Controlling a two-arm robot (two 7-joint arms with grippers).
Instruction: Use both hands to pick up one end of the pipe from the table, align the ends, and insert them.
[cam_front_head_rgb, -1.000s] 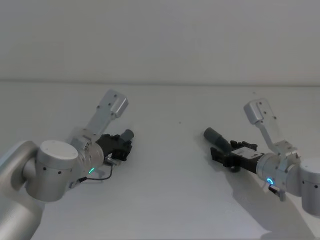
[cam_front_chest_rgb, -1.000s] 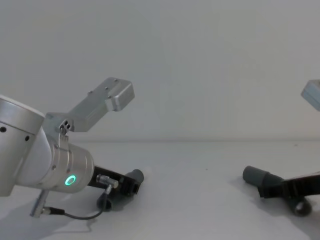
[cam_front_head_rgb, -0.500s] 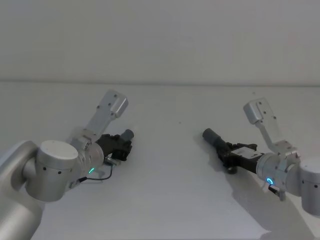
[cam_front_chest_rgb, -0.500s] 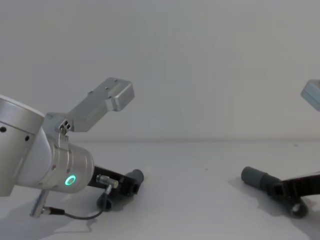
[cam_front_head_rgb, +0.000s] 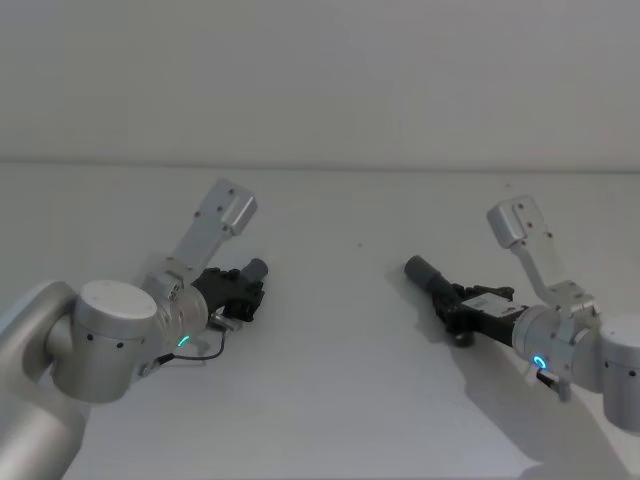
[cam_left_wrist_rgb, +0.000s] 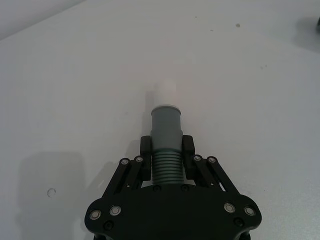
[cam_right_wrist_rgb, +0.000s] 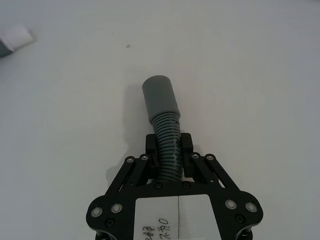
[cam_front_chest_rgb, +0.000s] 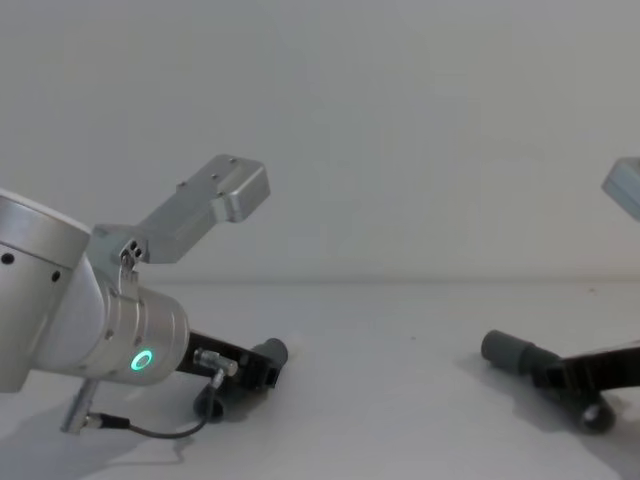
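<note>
Two dark grey ribbed pieces of the pipe lie low over the white table (cam_front_head_rgb: 330, 390). My left gripper (cam_left_wrist_rgb: 166, 150) is shut on the left piece's ribbed part. Its smooth grey cuff (cam_left_wrist_rgb: 166, 124) and white tip (cam_left_wrist_rgb: 164, 92) stick out ahead of the fingers. In the head view this gripper (cam_front_head_rgb: 247, 288) sits left of centre, with the cuff (cam_front_head_rgb: 258, 268) pointing toward the middle. My right gripper (cam_right_wrist_rgb: 169, 148) is shut on the ribs of the right piece, whose grey cuff (cam_right_wrist_rgb: 160, 97) juts forward. It stands at the right (cam_front_head_rgb: 453, 305), cuff (cam_front_head_rgb: 420, 270) aimed left. The two ends are far apart.
A wide stretch of bare table (cam_front_chest_rgb: 390, 400) separates the two pieces. The left piece's white tip (cam_right_wrist_rgb: 16, 37) shows far off in the right wrist view. A plain white wall (cam_front_head_rgb: 320, 80) rises behind the table's far edge.
The right gripper's fingers have closed in on the right hose piece, and that piece's cuff has shifted a little left. The left arm has not moved.
</note>
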